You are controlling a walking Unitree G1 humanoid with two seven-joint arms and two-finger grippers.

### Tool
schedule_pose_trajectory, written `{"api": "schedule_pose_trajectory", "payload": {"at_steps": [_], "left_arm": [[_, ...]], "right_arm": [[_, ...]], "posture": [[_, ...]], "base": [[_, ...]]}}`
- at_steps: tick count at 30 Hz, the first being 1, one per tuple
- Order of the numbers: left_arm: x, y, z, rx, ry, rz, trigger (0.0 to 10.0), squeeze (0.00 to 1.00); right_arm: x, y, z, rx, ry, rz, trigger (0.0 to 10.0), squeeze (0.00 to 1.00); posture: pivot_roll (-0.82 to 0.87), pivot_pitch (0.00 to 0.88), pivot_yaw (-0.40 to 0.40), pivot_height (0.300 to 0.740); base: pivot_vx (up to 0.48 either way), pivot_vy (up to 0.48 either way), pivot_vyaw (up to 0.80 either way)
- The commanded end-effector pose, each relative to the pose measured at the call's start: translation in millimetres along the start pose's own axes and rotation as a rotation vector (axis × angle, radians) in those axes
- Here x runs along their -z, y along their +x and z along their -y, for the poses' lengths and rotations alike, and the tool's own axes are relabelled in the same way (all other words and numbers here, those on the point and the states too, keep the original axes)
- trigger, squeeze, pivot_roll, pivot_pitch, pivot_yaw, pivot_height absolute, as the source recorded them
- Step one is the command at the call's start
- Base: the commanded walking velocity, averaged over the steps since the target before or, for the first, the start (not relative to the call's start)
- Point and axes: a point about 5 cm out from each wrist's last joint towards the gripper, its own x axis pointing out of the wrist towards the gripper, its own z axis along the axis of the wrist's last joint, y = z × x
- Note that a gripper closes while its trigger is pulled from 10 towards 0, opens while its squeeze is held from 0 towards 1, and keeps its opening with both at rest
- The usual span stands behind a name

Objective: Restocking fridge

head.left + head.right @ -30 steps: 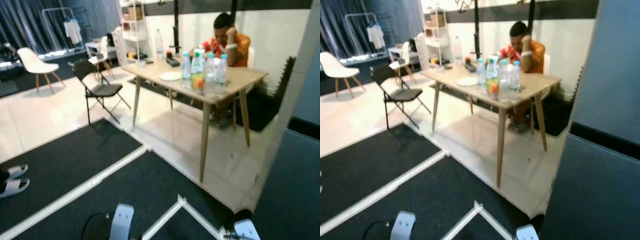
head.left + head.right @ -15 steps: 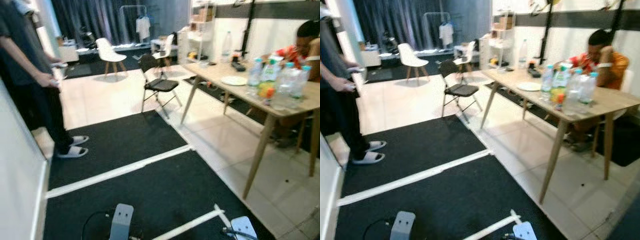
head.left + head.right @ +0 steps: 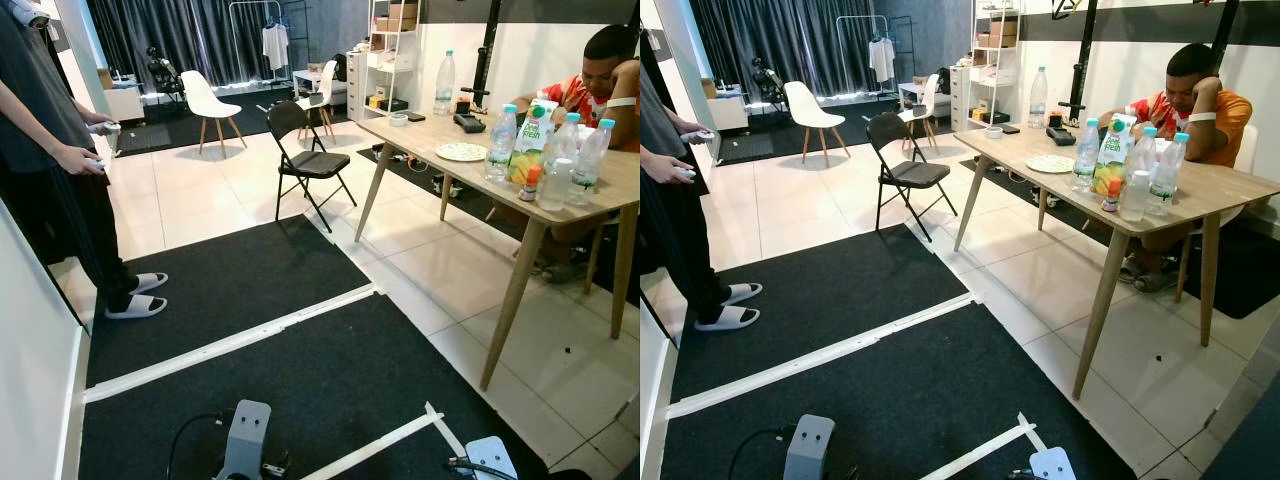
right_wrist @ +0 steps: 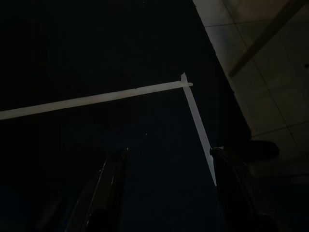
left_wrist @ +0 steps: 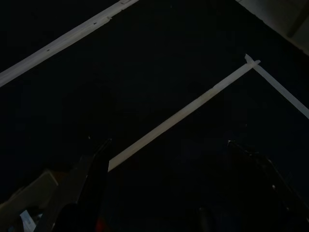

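Several clear water bottles [image 3: 500,142] with teal caps and a juice carton [image 3: 532,140] stand near the front corner of a light wooden table [image 3: 420,130] at the right. A taller bottle [image 3: 445,83] stands at the table's far end, and a white plate [image 3: 461,152] lies between them. Both arms hang low over the black floor mat [image 3: 250,290]. My left gripper [image 5: 169,141] is open with nothing between its fingers. My right gripper [image 4: 169,150] is open too, above a corner of white tape [image 4: 186,86].
A person in orange [image 3: 600,80] sits behind the table. Another person [image 3: 60,160] stands at the left, holding controllers. A black folding chair [image 3: 305,160] stands before the table; a white chair [image 3: 212,100] and shelves [image 3: 390,40] are further back. White tape lines [image 3: 230,340] cross the mat.
The whole view has swung to the left: the grey panel at the right has left the picture and the standing person has come in. Both arms still hang low.
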Motion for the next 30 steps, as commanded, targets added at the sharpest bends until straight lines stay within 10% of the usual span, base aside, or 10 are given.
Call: {"api": "schedule_pose_trajectory", "payload": {"at_steps": [1,30], "left_arm": [[1.9,-0.6,-2.0,-0.006,-0.008,-0.006,10.0,0.0],[2.0,-0.6,-3.1,-0.007,-0.009,-0.006,10.0,0.0]], "right_arm": [[0.5,0.1,-2.0,0.002,0.016,-0.002,10.0,0.0],[-1.6,0.8,-3.1,-0.003,0.021,0.005,10.0,0.0]], "posture": [[-0.06,0.047,0.032,0.74],[-0.06,0.051,0.03,0.74]], "base": [[0.371,0.0,0.0],[0.403,0.0,0.0]]}}
